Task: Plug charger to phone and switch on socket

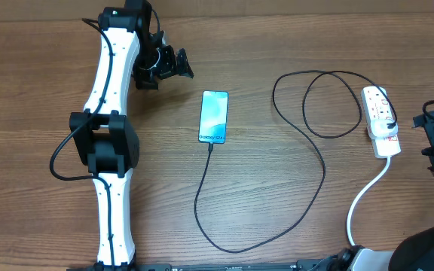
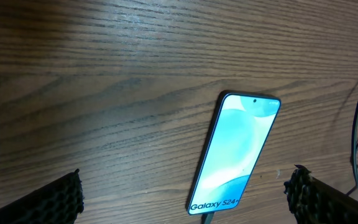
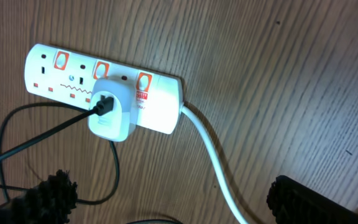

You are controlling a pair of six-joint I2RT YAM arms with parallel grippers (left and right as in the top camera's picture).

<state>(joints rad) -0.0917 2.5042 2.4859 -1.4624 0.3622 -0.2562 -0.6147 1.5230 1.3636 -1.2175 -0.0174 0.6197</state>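
The phone [image 1: 213, 116] lies flat mid-table, cyan screen up, and is also in the left wrist view [image 2: 238, 152]. The thin black charger cable [image 1: 319, 177] meets the phone's bottom edge, loops across the table and runs to a white adapter [image 3: 110, 115] plugged into the white socket strip [image 1: 380, 120] [image 3: 48, 65]. Its red switches [image 3: 144, 82] show; their position is unclear. My left gripper [image 1: 173, 64] [image 2: 184, 202] is open, up and left of the phone. My right gripper [image 1: 426, 139] [image 3: 179, 199] is open just right of the socket, holding nothing.
The strip's thick white cord [image 1: 364, 199] [image 3: 210, 155] curves toward the table's front edge. The left arm [image 1: 111, 143] stretches along the left side of the wooden table [image 1: 277, 45].
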